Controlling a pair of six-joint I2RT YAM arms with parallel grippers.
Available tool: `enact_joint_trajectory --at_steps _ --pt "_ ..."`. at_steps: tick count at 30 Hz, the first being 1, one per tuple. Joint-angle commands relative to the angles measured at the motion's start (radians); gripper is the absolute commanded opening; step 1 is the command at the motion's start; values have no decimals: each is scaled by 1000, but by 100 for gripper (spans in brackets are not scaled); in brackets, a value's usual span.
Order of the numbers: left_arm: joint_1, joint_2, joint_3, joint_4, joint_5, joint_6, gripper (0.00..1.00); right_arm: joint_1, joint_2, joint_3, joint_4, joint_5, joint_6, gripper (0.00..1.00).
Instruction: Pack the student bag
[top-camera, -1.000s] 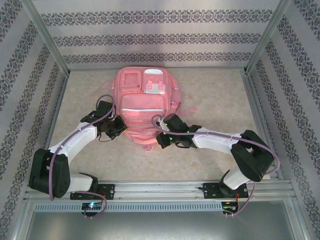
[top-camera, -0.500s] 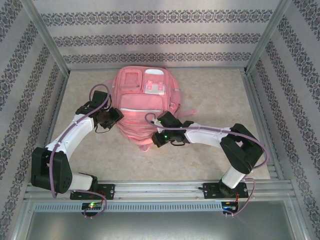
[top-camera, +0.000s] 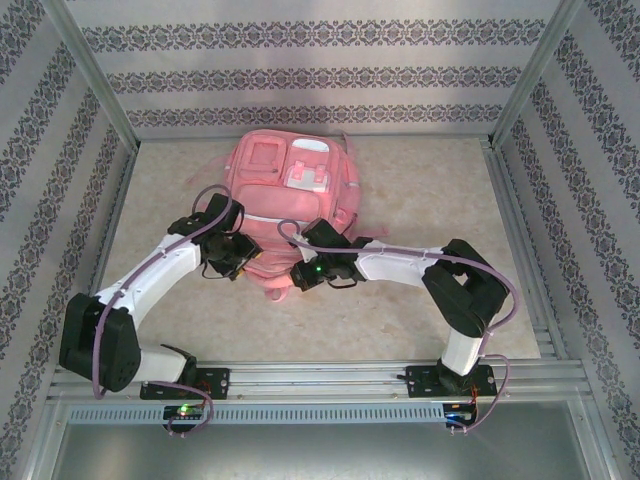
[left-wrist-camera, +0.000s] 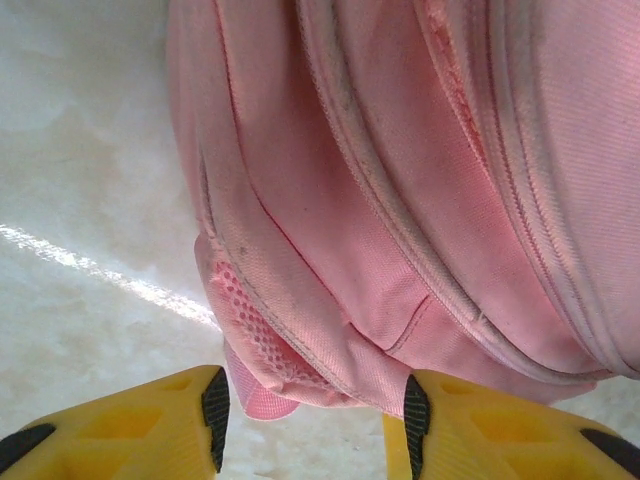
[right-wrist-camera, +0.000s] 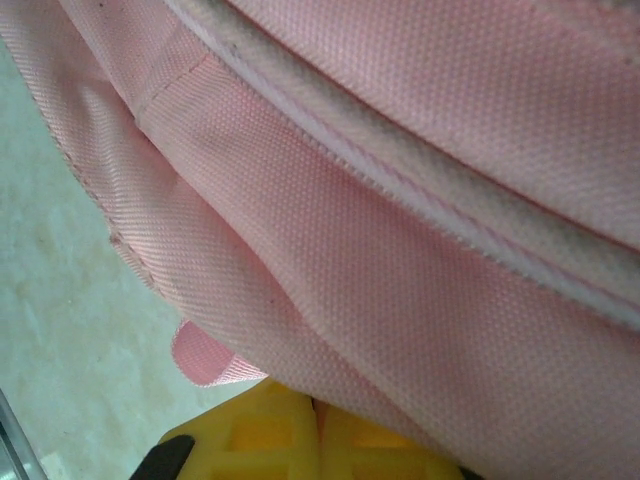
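Observation:
The student bag (top-camera: 290, 185), a large pink backpack with white patches, lies flat in the middle of the table with its pockets facing up. My left gripper (top-camera: 238, 258) is at the bag's near left corner. In the left wrist view this gripper (left-wrist-camera: 315, 425) stands open, and the bag's mesh-edged corner (left-wrist-camera: 300, 330) hangs just beyond the gap between the yellow fingers (left-wrist-camera: 150, 430). My right gripper (top-camera: 298, 275) is at the bag's near edge. Seen from the right wrist, that gripper (right-wrist-camera: 318, 435) is shut, with pink bag fabric (right-wrist-camera: 400, 230) pinched between its pads.
Patterned walls and metal frame posts (top-camera: 90, 75) enclose the table on three sides. A metal rail (top-camera: 320, 378) runs along the near edge by the arm bases. Bare beige tabletop (top-camera: 430, 190) lies to the right of the bag and also to its left (top-camera: 165, 180).
My left gripper has opened at the bag's near left corner. The right arm has moved left along the bag's near edge, still shut.

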Motion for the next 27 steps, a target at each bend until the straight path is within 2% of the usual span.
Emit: enact_joint_trajectory --at_steps 1,6,11,18,27 --pt "-10 27 -10 31 -7 -33 48 7 1 0 19 4 9 0" --pt "-8 73 -10 41 -48 -4 41 7 -19 -30 10 29 10 0" --pt "20 113 -10 48 -68 26 28 7 -54 -72 -5 55 1 0" --pt "68 80 -3 36 -96 62 8 -2 -104 -125 -53 125 -36 0" --pt "106 44 14 1 -126 102 6 -72 -165 -172 -84 159 -56 0"
